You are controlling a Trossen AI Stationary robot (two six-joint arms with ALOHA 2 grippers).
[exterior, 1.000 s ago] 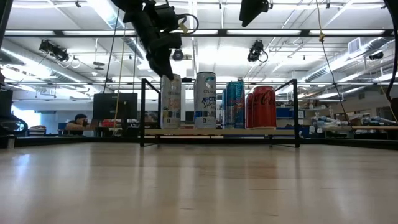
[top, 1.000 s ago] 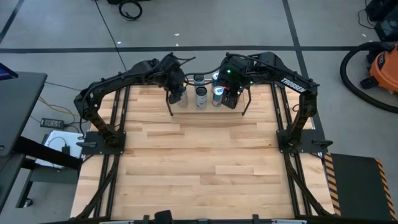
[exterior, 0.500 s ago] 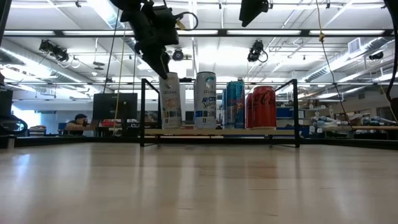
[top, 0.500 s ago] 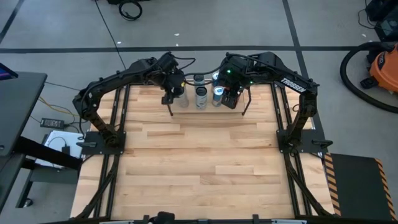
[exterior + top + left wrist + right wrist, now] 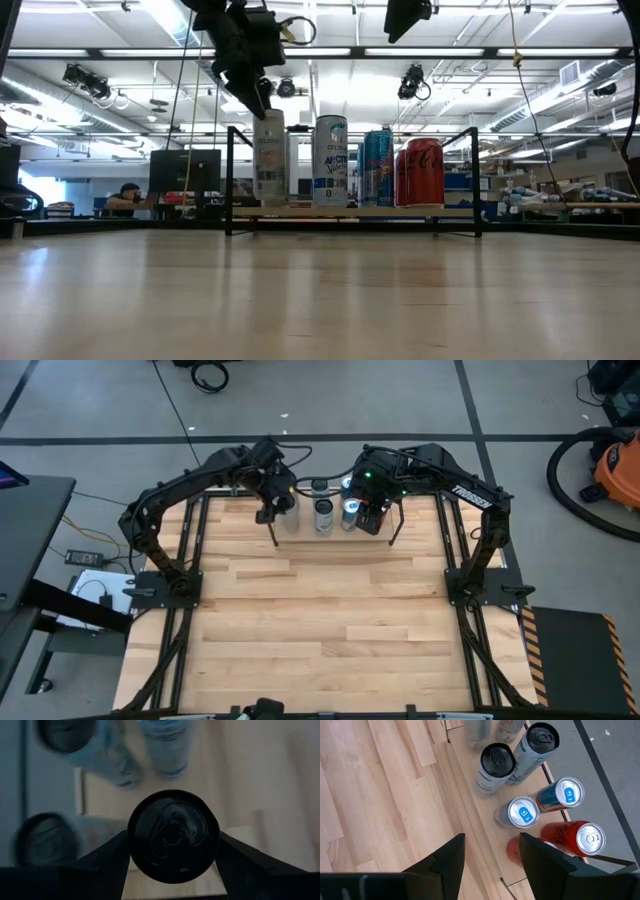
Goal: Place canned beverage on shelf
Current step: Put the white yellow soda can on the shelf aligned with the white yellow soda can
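Observation:
The shelf (image 5: 350, 211), a low rack with black end frames and a light wood board, stands at the table's far edge. Several cans stand on it: a white one (image 5: 331, 160), a blue one (image 5: 377, 167) and a red one (image 5: 424, 172). My left gripper (image 5: 255, 95) is over the shelf's left end, shut on a white can (image 5: 268, 160) with a dark top (image 5: 172, 835). My right gripper (image 5: 492, 865) hangs open and empty above the shelf's right part and also shows in the high view (image 5: 370, 510). My left gripper pinches the white can's wall just under its top rim (image 5: 131, 845) between its two fingers, one on each side. The fingers come from above, pointing down. The can hangs upright below them, its bottom at the shelf board; whether it rests there, I cannot tell.
In the right wrist view two black-topped cans (image 5: 497, 757), two silver-topped cans (image 5: 522, 812) and red cans (image 5: 585, 837) crowd the board. The shelf's left end frame (image 5: 229, 180) stands close beside the held can. The table's wood (image 5: 320, 630) stretches toward the near edge.
My left gripper has stayed in about the same place and has just closed on the white can. The can has shifted toward the shelf's left end frame and stays about upright.

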